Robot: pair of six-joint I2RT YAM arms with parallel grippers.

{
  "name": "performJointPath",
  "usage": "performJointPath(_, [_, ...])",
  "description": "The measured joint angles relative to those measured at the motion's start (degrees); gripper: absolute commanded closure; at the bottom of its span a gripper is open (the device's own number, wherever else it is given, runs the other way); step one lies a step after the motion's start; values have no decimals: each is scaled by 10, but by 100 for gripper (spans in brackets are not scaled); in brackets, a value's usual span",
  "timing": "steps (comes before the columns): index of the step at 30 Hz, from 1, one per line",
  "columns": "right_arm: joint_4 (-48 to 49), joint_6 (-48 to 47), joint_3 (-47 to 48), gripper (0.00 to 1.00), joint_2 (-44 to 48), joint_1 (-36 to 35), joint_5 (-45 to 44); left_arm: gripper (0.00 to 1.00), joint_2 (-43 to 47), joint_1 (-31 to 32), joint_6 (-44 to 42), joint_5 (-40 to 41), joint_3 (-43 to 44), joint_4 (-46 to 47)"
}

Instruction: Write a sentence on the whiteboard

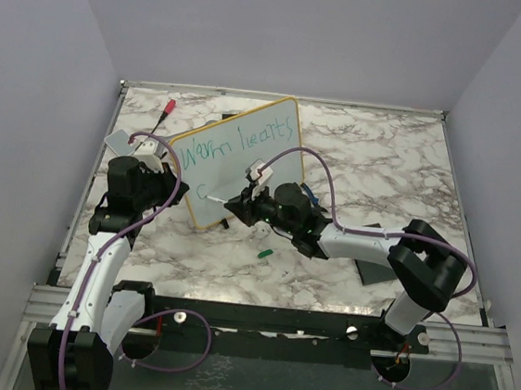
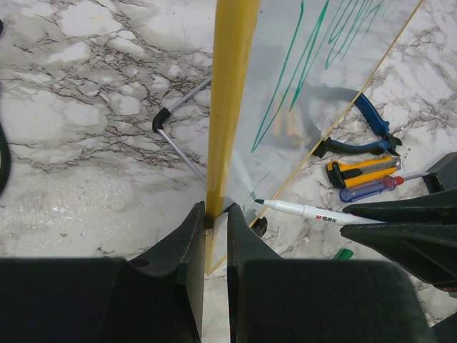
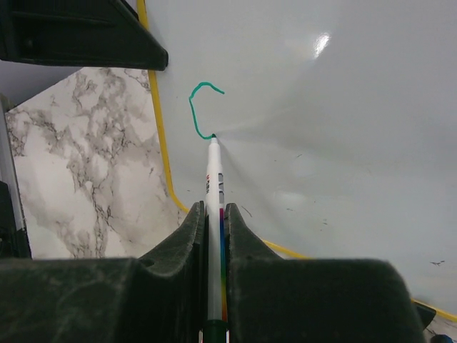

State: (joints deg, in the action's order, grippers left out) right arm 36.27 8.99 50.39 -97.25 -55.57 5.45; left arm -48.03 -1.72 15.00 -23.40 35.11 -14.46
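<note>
The whiteboard (image 1: 236,160) with a yellow frame stands tilted on the marble table. Teal words "Warm hearts" (image 1: 238,146) run along its top line, and a teal "c" (image 3: 201,107) sits below at the left. My left gripper (image 2: 216,214) is shut on the board's yellow left edge (image 2: 228,100). My right gripper (image 3: 215,214) is shut on a white marker (image 3: 213,182), whose tip touches the board at the foot of the "c". The marker also shows in the left wrist view (image 2: 307,211).
A red-handled tool (image 1: 168,108) lies at the back left. A green cap (image 1: 263,251) lies in front of the board. Blue pliers (image 2: 360,132), a yellow utility knife (image 2: 363,170) and a screwdriver (image 2: 371,189) lie by the board's lower right corner. A black pad (image 1: 378,271) lies under my right arm.
</note>
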Motion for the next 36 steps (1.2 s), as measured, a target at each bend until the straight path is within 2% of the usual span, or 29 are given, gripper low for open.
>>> performJointPath(11, [5, -1, -16, 99, 51, 1, -28, 100, 0, 1, 1, 0, 0, -1])
performJointPath(36, [-9, -13, 8, 99, 23, 1, -32, 100, 0, 1, 1, 0, 0, -2])
